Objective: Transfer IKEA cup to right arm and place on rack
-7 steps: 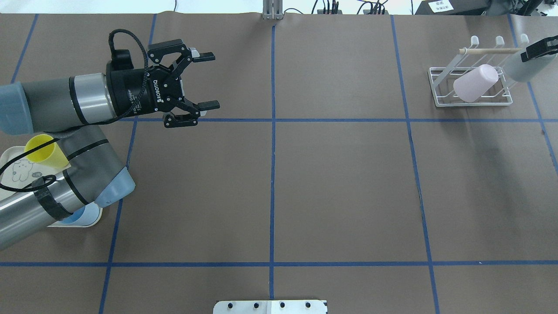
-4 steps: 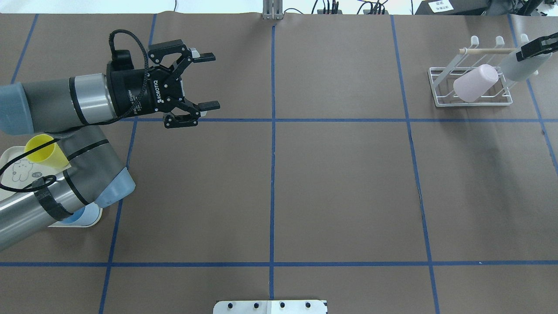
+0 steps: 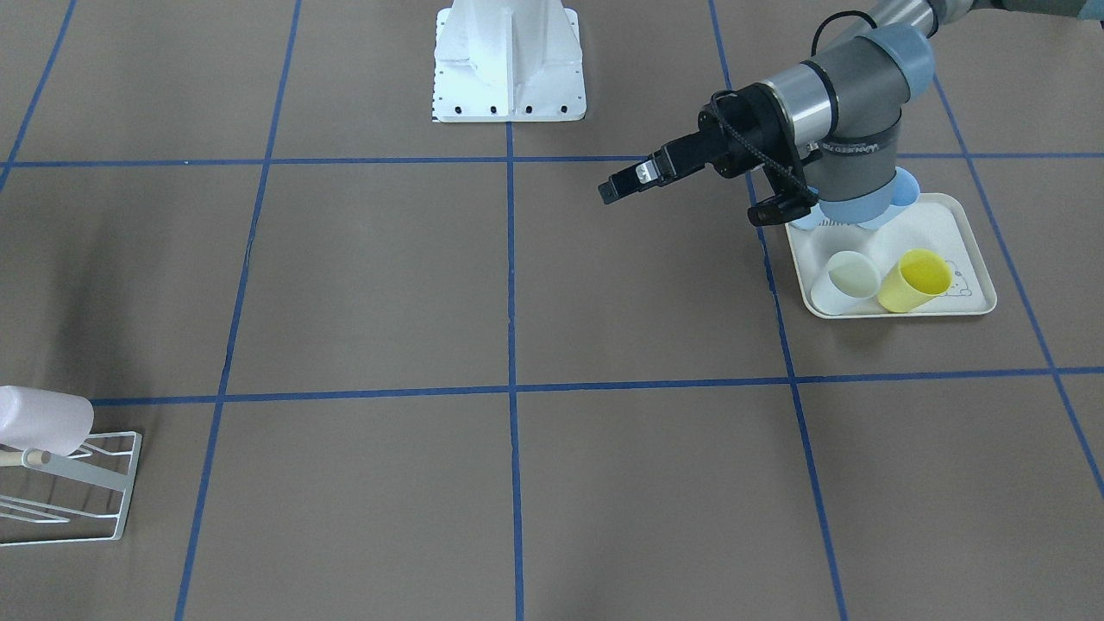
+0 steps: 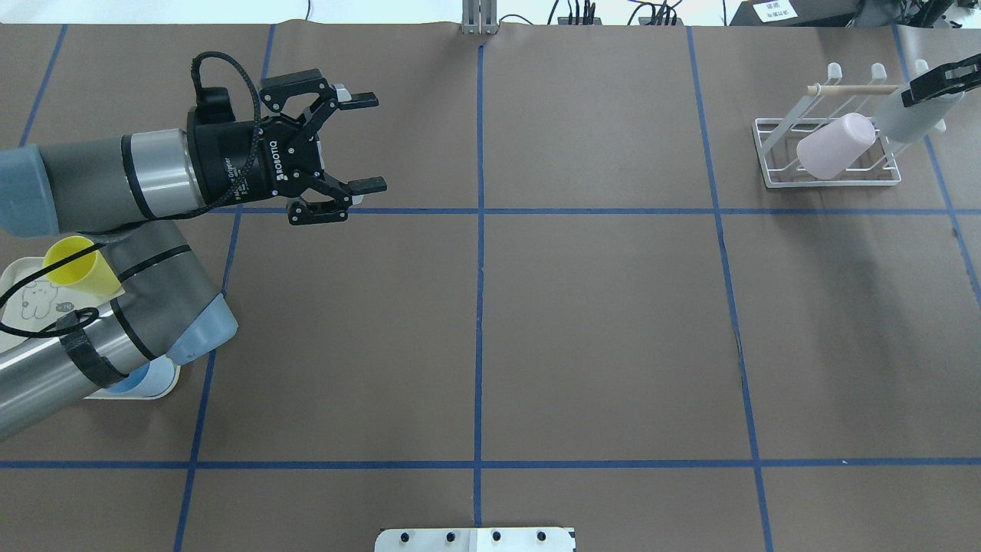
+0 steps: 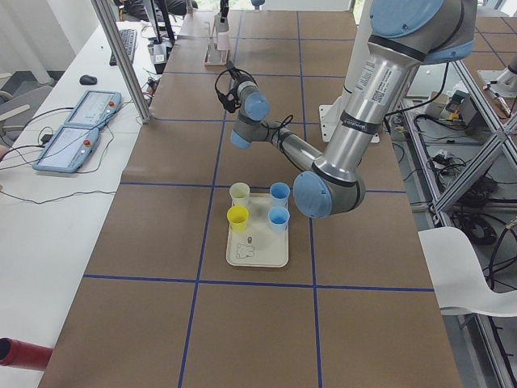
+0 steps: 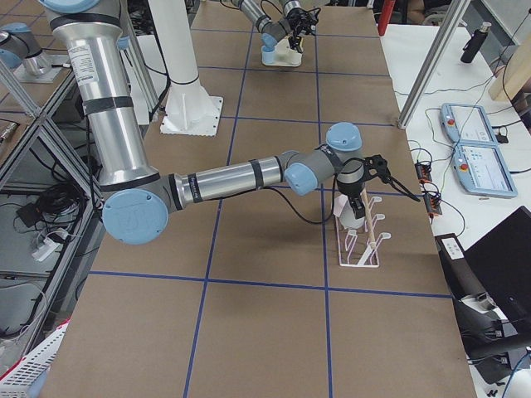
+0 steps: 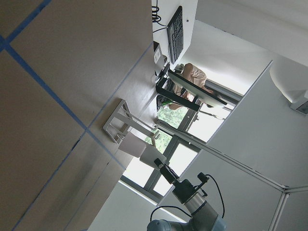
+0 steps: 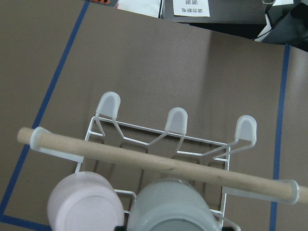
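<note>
From overhead, we are seeing the right pincer (image 4: 939, 83) pinching the grey cup (image 4: 908, 119) at the right end of the rack (image 4: 775, 157). It is sitting just beside the pink cup (image 4: 831, 146) that is already lying there. Compared with a second ago, pincer and cup are sitting slightly further in toward the pink cup and the dowel (image 4: 851, 90); the shift is small. The left pincer (image 4: 369, 142) is hanging spread and empty above the desk (image 4: 598, 322), and we are finding it exactly where it was. We are reading this as the handover being finished and the placing being in its last stretch, with only the settling and letting go left.

Facing the robot, we are seeing only a corner of the rack and the pink cup at the lower left edge; the grey cup is falling outside the frame. The left pincer is spread near the tray (image 3: 944, 228), where a yellow cup (image 3: 914, 280) is resting.

From the right end of the desk, the near arm is reaching over the rack.

Through the right wrist camera, we are looking down on the grey cup's rounded end. It is touching or nearly touching the pink cup, just under the dowel.
</note>
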